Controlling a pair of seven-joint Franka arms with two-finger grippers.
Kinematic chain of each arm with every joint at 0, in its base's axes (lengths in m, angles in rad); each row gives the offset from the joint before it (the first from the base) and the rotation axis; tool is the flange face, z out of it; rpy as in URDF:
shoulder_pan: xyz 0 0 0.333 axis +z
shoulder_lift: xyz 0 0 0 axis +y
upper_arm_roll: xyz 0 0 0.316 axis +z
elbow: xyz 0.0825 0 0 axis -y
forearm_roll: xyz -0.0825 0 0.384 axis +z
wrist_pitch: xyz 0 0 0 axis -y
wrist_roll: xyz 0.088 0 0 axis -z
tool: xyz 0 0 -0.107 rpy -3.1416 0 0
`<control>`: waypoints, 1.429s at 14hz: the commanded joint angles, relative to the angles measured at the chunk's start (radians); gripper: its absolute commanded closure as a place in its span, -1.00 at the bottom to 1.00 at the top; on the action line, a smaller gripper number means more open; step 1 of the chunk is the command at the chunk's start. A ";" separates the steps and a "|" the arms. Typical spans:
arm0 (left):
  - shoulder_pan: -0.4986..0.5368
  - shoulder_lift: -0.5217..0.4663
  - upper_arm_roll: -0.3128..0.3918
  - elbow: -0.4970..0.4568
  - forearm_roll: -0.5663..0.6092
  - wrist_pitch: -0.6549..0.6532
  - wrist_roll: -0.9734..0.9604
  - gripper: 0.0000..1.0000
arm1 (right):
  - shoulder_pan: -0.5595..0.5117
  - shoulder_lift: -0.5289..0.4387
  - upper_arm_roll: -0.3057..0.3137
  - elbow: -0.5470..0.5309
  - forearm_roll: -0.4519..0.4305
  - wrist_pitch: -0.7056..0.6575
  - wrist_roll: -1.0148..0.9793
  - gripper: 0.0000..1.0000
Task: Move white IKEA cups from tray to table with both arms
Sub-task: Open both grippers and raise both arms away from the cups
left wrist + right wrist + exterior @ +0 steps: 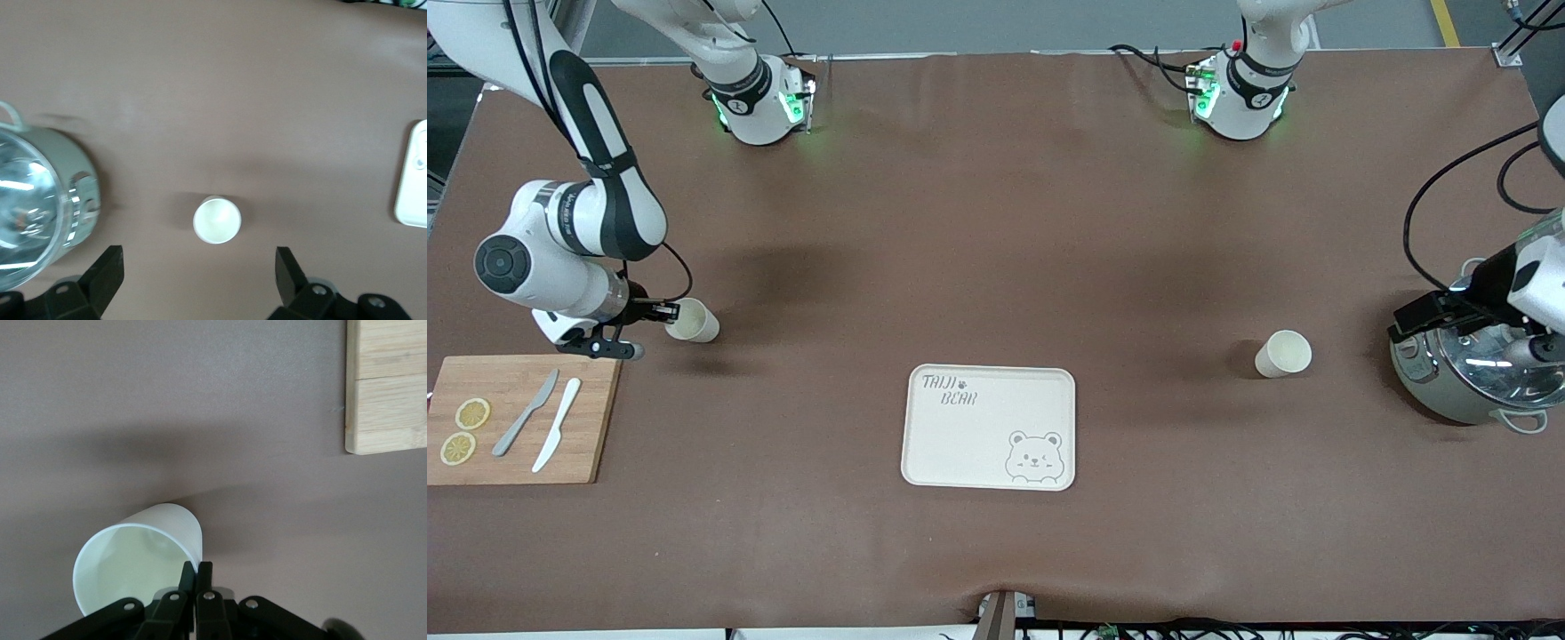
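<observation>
Tray [989, 427] lies bare at mid-table, both cups off it. One cup [1284, 354] stands upright and empty on the table [996, 222] toward the left arm's end, beside a pot [1476, 373]; left gripper [199, 280] hangs over it, fingers spread, evidently released. Right gripper [660, 311] pinches the rim of the other cup [692, 321], also empty, beside the board [516, 420]; judged next: let go and lift clear.

Matt brown tabletop [996, 222]; smooth cream plastic tray [960, 444]; pale wooden cutting board [596, 418]; glossy metal cooker [1476, 373] with glass lid.
</observation>
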 commanded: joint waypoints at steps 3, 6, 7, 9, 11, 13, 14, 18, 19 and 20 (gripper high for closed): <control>0.023 -0.006 -0.005 0.101 0.024 -0.099 0.013 -1.00 | 0.018 -0.037 -0.005 0.027 0.019 -0.054 -0.006 -1.00; 0.017 -0.003 -0.007 0.120 0.018 -0.102 0.006 -1.00 | 0.025 -0.035 -0.005 0.203 0.017 -0.312 -0.015 -1.00; 0.016 -0.004 -0.010 0.120 0.022 -0.102 0.004 -1.00 | 0.033 -0.035 -0.004 0.264 0.017 -0.378 -0.015 -1.00; 0.019 -0.012 -0.014 0.124 0.022 -0.105 0.007 -1.00 | 0.036 -0.035 -0.001 0.357 0.029 -0.441 -0.012 -1.00; 0.017 -0.017 -0.016 0.130 0.013 -0.122 0.006 -1.00 | 0.038 -0.035 -0.004 0.461 0.129 -0.501 -0.015 -1.00; 0.020 -0.017 -0.014 0.143 0.012 -0.140 0.013 -1.00 | 0.035 -0.019 -0.005 0.626 0.171 -0.640 -0.017 -1.00; 0.020 -0.018 -0.011 0.144 0.012 -0.149 0.015 -1.00 | 0.036 0.003 -0.004 0.698 0.183 -0.698 -0.015 -1.00; 0.020 -0.017 -0.013 0.189 0.012 -0.204 0.018 -1.00 | 0.074 0.009 -0.005 0.866 0.163 -0.812 -0.018 -1.00; 0.023 -0.018 -0.010 0.198 0.009 -0.232 0.021 -1.00 | 0.088 0.006 -0.007 0.913 0.145 -0.826 -0.012 -1.00; 0.029 -0.020 -0.008 0.198 0.005 -0.240 0.029 -1.00 | 0.094 0.003 -0.010 0.935 0.131 -0.828 -0.003 -1.00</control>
